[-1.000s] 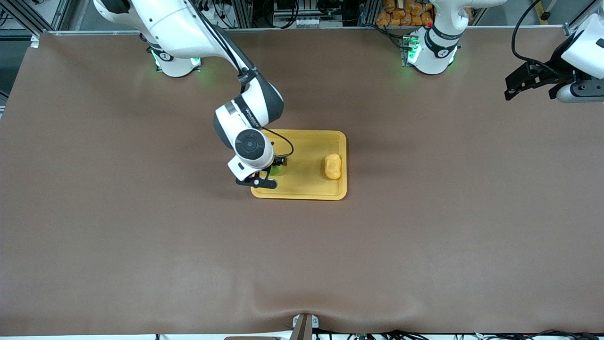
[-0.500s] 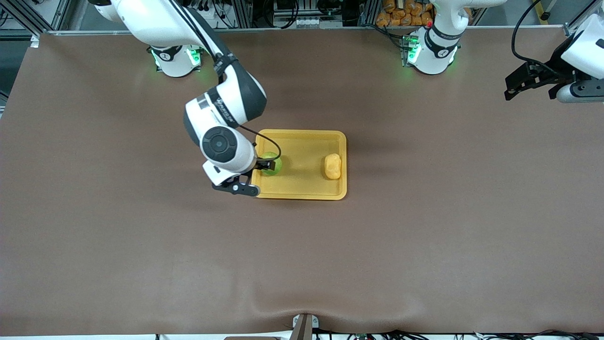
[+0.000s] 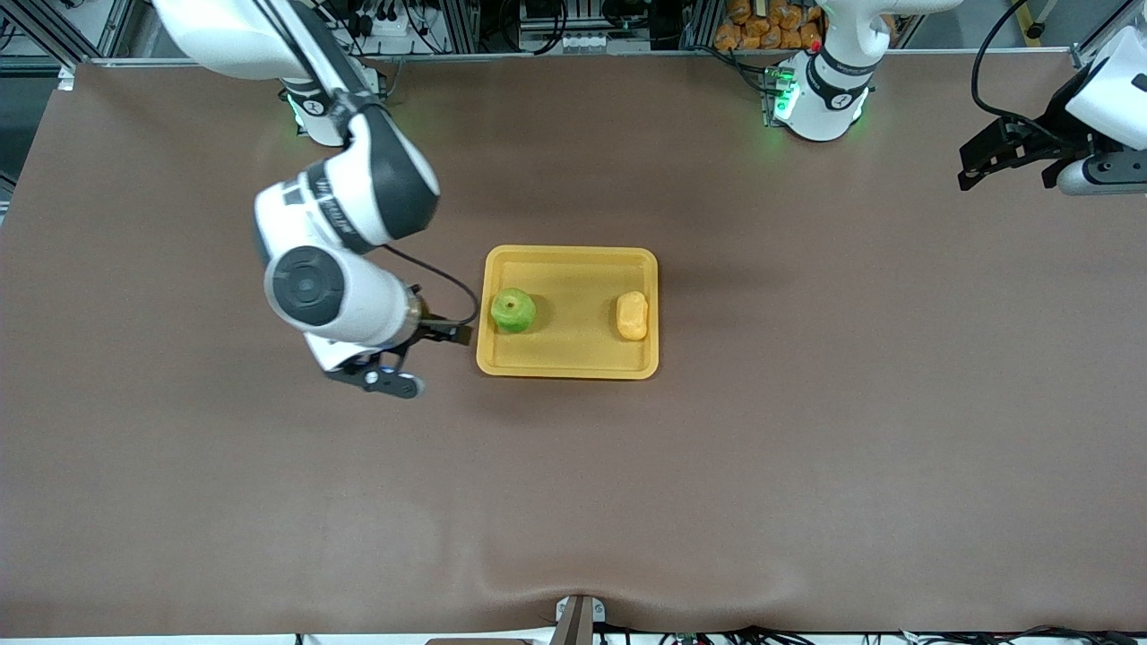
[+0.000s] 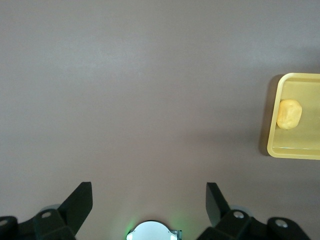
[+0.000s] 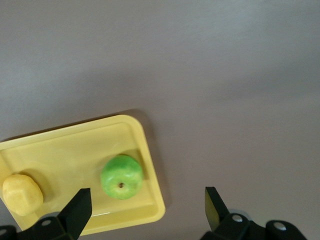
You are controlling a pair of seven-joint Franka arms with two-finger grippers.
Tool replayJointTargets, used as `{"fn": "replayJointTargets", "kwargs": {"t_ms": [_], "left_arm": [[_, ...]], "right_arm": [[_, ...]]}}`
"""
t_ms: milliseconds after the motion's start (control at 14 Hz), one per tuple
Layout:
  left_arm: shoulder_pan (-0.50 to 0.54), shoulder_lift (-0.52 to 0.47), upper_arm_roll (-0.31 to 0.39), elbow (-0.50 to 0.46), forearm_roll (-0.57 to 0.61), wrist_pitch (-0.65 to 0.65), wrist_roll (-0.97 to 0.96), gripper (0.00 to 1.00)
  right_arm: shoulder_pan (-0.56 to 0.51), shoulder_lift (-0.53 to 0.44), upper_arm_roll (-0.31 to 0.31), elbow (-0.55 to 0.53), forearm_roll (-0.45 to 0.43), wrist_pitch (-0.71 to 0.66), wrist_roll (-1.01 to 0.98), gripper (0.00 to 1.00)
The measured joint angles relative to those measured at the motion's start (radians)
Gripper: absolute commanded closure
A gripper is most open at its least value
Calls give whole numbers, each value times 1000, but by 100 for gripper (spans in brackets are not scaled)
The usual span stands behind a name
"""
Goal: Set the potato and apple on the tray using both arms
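The apple (image 3: 513,310) and the potato (image 3: 632,315) are both seen lying in the tray (image 3: 573,365), so the task is judged done. The right gripper (image 3: 421,358), spread and empty, is found over the table at the apple's eight o'clock; the left gripper (image 3: 1008,161), also spread, waits at two o'clock.
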Motion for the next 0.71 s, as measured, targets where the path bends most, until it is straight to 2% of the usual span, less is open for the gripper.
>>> {"fn": "replayJointTargets", "kwargs": {"t_ms": [429, 714], "left_arm": [[0, -1, 0, 0, 0, 0, 0, 0], [0, -2, 0, 0, 0, 0, 0, 0]], "right_arm": [[-168, -17, -4, 91, 0, -113, -16, 0], [-207, -81, -5, 105, -34, -130, -123, 0]]}}
